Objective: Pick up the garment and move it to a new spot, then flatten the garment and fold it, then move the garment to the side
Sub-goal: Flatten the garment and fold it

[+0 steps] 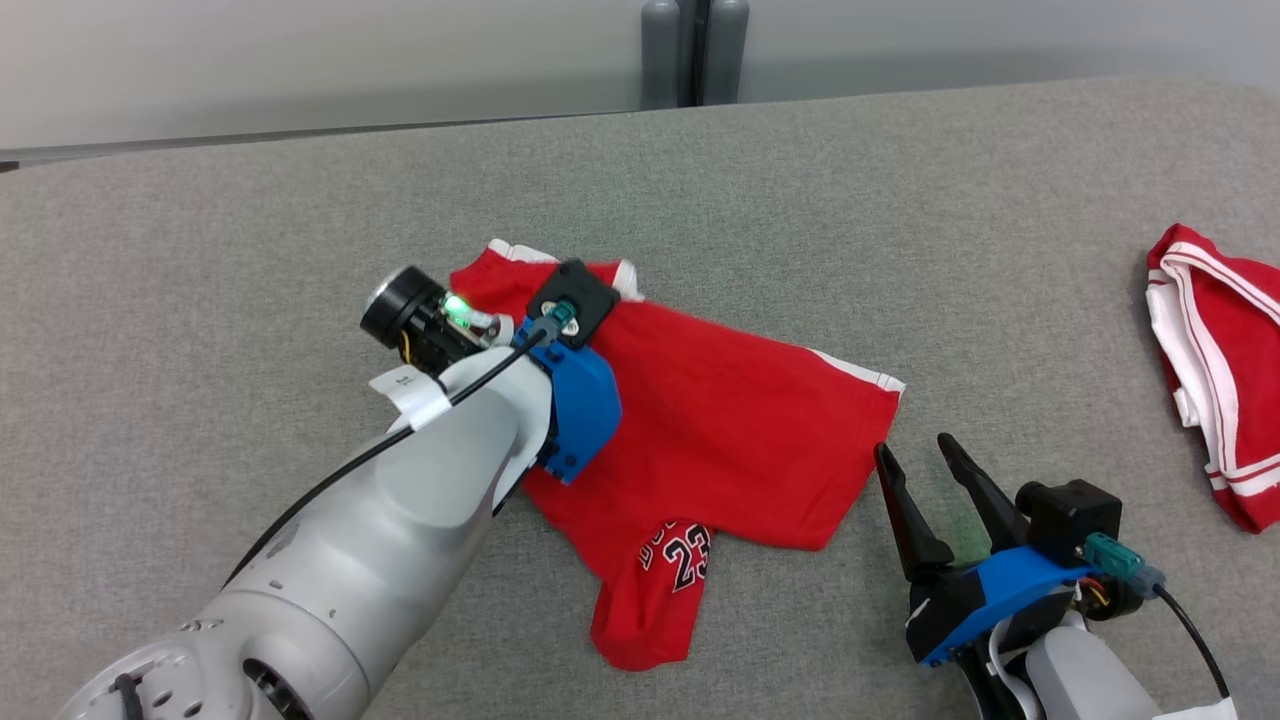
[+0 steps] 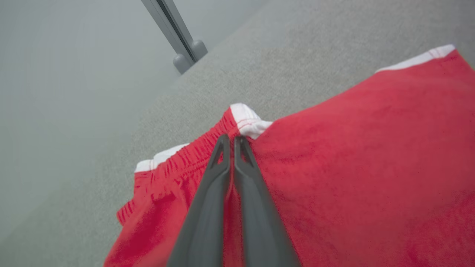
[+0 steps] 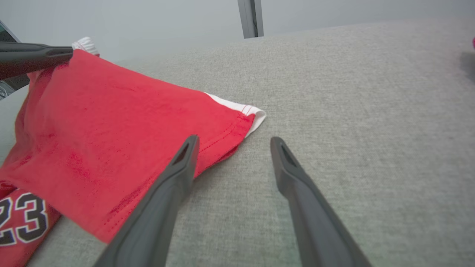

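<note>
Nearest, on the right, the right gripper [image 1: 912, 447] stands wide and empty, its tips just beside the right hem corner of the garment [image 1: 730, 430]. These red shorts, numbered 23 on the near leg, lie rumpled on the grey padded surface [image 1: 300, 250]. At their far-left edge the left gripper [image 2: 233, 138] is pinched tight on the waistband [image 2: 185, 159]. I judge the pick-up barely begun; moving, flattening, folding and setting aside remain. A second red garment [image 1: 1215, 370] lies well apart on the right; nothing here is a container

The garment [image 1: 730, 420] is soft matt cloth, the table covering [image 1: 300, 250] rough woven fabric, the fingers [image 3: 297, 207] smooth matt plastic.
</note>
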### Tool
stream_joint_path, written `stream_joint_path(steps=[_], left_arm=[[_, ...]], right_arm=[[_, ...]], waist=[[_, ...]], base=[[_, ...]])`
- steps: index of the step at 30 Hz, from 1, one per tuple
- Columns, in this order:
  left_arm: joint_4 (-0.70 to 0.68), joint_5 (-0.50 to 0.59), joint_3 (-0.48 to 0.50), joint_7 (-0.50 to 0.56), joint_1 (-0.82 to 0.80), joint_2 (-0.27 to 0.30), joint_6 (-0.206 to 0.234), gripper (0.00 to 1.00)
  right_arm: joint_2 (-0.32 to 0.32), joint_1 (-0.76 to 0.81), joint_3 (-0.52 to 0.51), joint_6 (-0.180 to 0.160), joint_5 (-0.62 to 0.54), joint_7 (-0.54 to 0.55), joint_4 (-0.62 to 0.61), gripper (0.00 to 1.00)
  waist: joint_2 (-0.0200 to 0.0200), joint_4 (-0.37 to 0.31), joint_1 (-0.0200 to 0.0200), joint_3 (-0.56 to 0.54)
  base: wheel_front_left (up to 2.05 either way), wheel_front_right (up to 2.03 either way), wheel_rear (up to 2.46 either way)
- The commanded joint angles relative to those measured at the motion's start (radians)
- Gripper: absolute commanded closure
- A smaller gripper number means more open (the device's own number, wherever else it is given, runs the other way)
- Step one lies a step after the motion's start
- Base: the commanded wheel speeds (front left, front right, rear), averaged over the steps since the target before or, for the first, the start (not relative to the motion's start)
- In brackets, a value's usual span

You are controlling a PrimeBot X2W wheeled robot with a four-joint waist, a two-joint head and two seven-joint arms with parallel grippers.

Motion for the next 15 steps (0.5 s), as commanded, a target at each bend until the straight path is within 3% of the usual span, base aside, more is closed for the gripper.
stream_joint_path(steps=[1,5,7,12,15], left_arm=[[-0.017,-0.016,0.032,-0.095,-0.036,-0.004,0.039,1.00],[-0.078,-0.045,0.111,-0.188,-0.060,-0.012,0.119,1.00],[-0.185,-0.040,0.195,-0.195,-0.073,-0.016,0.177,1.00],[-0.491,0.047,0.479,-0.193,0.121,0.036,0.301,1.00],[-0.631,0.121,0.645,-0.194,0.287,0.041,0.329,1.00]], right_arm=[[0.003,0.013,-0.006,0.000,0.002,0.000,0.001,0.00],[0.007,0.024,-0.015,0.000,-0.001,0.000,0.005,0.00],[0.008,0.032,-0.024,0.000,-0.002,0.000,0.004,0.00],[0.016,0.056,-0.051,0.000,-0.011,0.000,-0.004,0.00],[0.021,0.070,-0.057,0.000,-0.017,0.000,-0.005,0.00]], waist=[[0.0000,0.005,0.0000,-0.009],[0.0000,0.019,0.0000,-0.032],[0.0000,0.029,0.0000,-0.046],[0.0000,0.062,0.0000,-0.075],[0.0000,0.082,0.0000,-0.086]], base=[[0.00,0.00,0.00],[0.00,0.00,0.00],[0.00,0.00,0.00],[0.00,0.00,0.00],[0.00,0.00,0.00]])
